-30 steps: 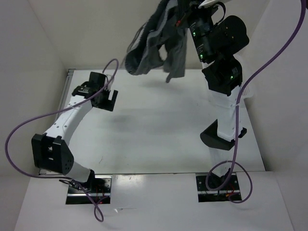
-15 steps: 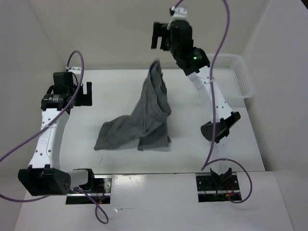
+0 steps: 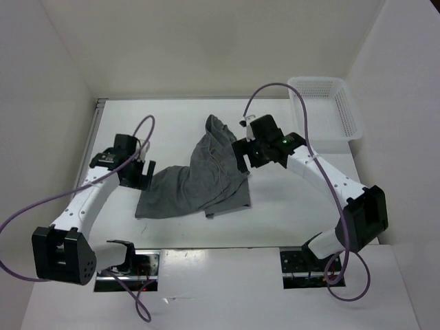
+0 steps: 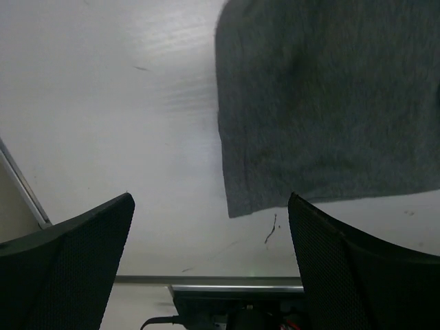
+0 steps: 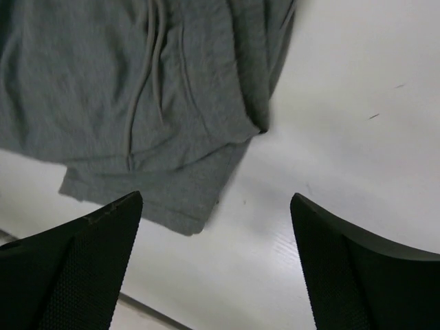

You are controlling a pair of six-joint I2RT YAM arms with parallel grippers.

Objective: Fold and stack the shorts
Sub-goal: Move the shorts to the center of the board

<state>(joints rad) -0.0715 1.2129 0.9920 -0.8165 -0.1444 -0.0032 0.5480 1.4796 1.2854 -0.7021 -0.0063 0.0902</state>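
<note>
Nearest you, both arm bases sit at the 6 o'clock edge of the flat white table (image 3: pixel 289 206), with thin purple cables (image 3: pixel 27 213) looping off each arm.

Your left gripper (image 3: pixel 141 172) is at about 9 o'clock from table centre. Its jaws are spread wide and hold nothing. In the left wrist view the left gripper (image 4: pixel 210 203) has only bare table and one grey hem corner under the gap. It is just beside the cloth's 9 o'clock edge. It is above the cloth, not touching it.

The soft plain medium-grey fabric shorts (image 3: pixel 199 182) lie loose and rumpled at table centre, with neither gripper gripping them. The wide part spreads toward 7 o'clock and a narrower bunched part runs up toward 12 o'clock. The left wrist view shows the shorts (image 4: pixel 330 103) flat on the table. The right wrist view shows the shorts (image 5: pixel 103 82) layered, one edge folded over, with a thin grey drawstring (image 5: pixel 157 62) lying on top.

Your right gripper (image 3: pixel 240 157) is at the cloth's 2 o'clock edge. Its jaws are also fully apart and empty. In the right wrist view the right gripper (image 5: pixel 216 198) frames a hem corner and white table.

Farthest out, a white plastic mesh basket (image 3: pixel 347 113) sits at the 2 o'clock corner, well apart from the shorts.
</note>
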